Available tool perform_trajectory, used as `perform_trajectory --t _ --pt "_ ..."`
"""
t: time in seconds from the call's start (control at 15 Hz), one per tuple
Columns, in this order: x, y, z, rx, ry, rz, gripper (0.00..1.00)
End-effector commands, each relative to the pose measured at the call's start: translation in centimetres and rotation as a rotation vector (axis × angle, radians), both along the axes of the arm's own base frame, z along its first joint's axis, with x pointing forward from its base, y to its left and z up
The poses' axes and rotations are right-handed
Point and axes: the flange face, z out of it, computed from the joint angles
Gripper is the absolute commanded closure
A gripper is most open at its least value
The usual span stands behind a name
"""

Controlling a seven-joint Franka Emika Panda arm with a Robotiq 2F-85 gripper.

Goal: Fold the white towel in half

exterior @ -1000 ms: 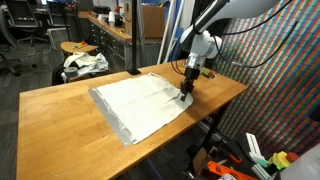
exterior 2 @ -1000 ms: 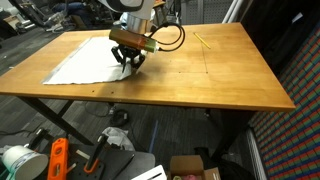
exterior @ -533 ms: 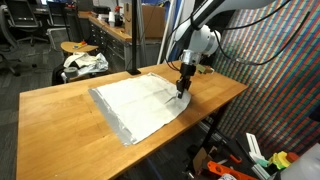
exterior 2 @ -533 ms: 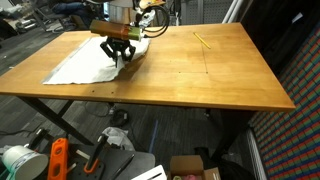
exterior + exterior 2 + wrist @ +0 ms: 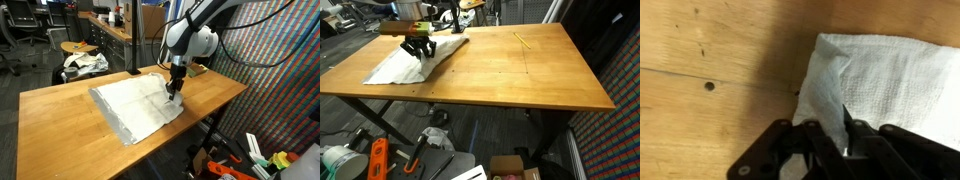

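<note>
The white towel [image 5: 135, 102] lies spread on the wooden table [image 5: 60, 120], pale with greyish edges. My gripper [image 5: 173, 90] is shut on the towel's edge and holds that part lifted above the cloth. In an exterior view the gripper [image 5: 417, 47] hangs over the towel [image 5: 400, 68], whose pinched edge rises toward it. The wrist view shows a fold of towel [image 5: 860, 80] pinched between the black fingers [image 5: 790, 150], with bare wood to the left.
A stool with a smaller crumpled white cloth [image 5: 84, 63] stands behind the table. A thin yellow stick [image 5: 522, 41] lies on the table's far side. Cables and the arm's base [image 5: 205, 45] sit at the table's edge. Tools lie on a dark side table, and boxes [image 5: 380, 160] lie on the floor.
The gripper has carried the pinched towel edge away from the table's edge and inward over the cloth, lifting it slightly. The jaws stayed shut.
</note>
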Motion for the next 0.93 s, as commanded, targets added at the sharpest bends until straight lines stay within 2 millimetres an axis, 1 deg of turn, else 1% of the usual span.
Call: perform_trajectory --t 0.0,0.27,0.47,0.73,0.87 --pt "-1.7 3.4 1.4 -0.042 -0.066 -0.012 0.97" --pt "-3.2 6.7 1.5 -0.074 -0.091 0.009 0.97" --pt "-4.7 8.5 1.4 -0.091 -0.099 0.035 0.97" --pt "-6.6 11.5 1.2 -0.102 -0.124 0.062 0.97" --pt "-7.4 13.4 1.4 -0.087 -0.16 0.051 0.97"
